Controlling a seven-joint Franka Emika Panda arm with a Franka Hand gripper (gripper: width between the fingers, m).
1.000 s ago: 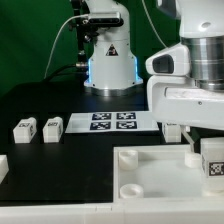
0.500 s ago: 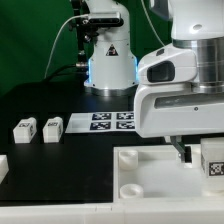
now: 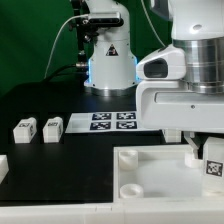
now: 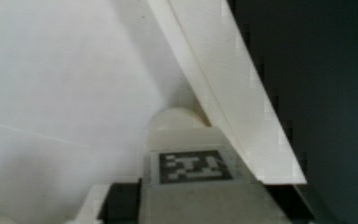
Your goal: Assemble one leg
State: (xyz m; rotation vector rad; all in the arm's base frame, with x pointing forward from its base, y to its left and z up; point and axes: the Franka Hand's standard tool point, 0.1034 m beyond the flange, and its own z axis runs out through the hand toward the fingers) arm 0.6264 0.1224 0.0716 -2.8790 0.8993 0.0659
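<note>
We held the leg point(image 4: 194, 150) clamped in the gripper point(image 3: 205, 157) at the white tray's point(image 3: 150, 176) right edge, where any tilt could jam it

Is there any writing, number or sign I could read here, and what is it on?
No words or numbers are readable.
Square black-and-white codes, not text: marker board, two legs, a third leg.
Triangle sign on the robot base: too small to read.

A robotics lab: beyond the gripper point(image 3: 192, 152), a green backdrop point(image 3: 30, 40), a white robot base point(image 3: 110, 65), and a marker board point(image 3: 112, 121) on a black counter point(image 3: 60, 165).
</note>
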